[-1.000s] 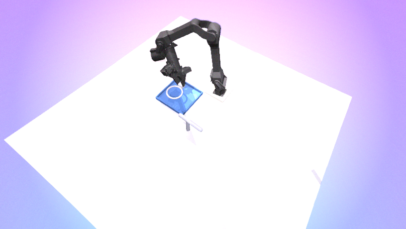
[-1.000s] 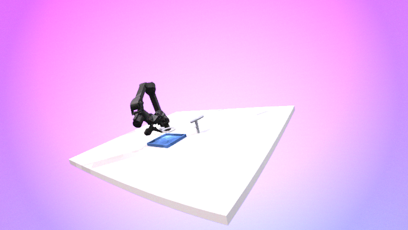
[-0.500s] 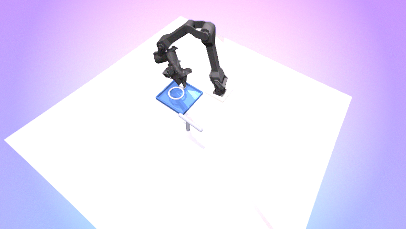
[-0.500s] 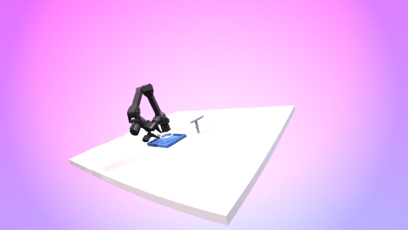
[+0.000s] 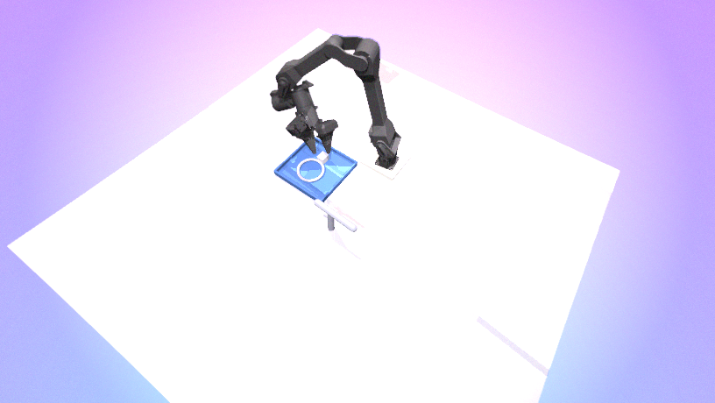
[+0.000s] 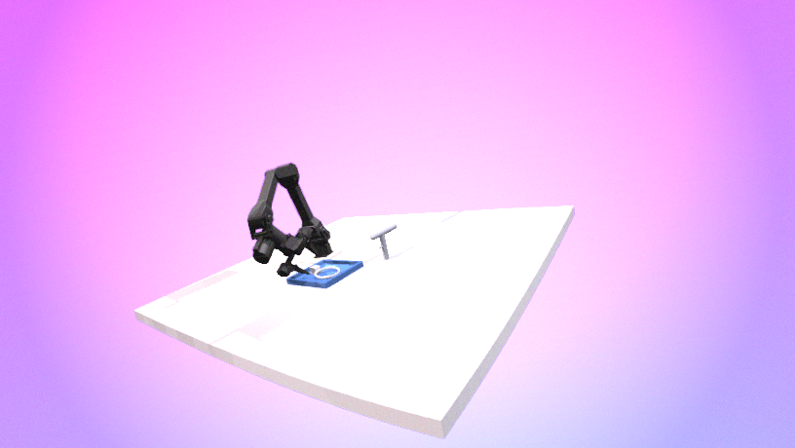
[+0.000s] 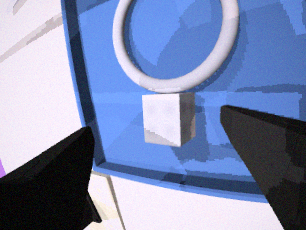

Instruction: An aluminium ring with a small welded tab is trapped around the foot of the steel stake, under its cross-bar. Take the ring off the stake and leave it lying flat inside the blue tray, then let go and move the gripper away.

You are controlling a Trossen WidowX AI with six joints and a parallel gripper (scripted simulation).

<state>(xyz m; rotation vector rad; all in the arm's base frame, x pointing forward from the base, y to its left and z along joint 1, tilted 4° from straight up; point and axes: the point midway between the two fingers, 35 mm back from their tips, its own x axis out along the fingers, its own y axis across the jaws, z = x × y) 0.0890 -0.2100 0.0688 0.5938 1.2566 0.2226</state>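
Fingers (image 5: 321,152) (image 6: 305,269) of the gripper stand wide apart, one on each side of the welded tab (image 5: 322,158) (image 6: 315,268) (image 7: 161,120), with nothing held between them. The ring (image 5: 310,170) (image 6: 327,277) (image 7: 117,37) is off the steel stake (image 5: 330,222) (image 6: 384,249) and lies within the walls of the blue tray (image 5: 299,187) (image 6: 308,284) (image 7: 132,176), apparently flat.

What remains, it seems, is the withdrawal, and the chief risk lies there. If the arm swings sideways before it rises, a finger could catch the tab and drag or tip the ring. A slanted retreat might also brush the tray wall and shift the tray on the tabletop (image 5: 425,300) (image 6: 390,333) (image 7: 30,95).

The wrist view cuts off the far part of the ring and much of the tray, and leaves the stake out. In the exterior view the fingers, tab and tray edge crowd together, so the clearance between fingertips and tray floor cannot be told. Glare washes out the stake's foot, and whether the whole ring touches the tray floor is hard to confirm.
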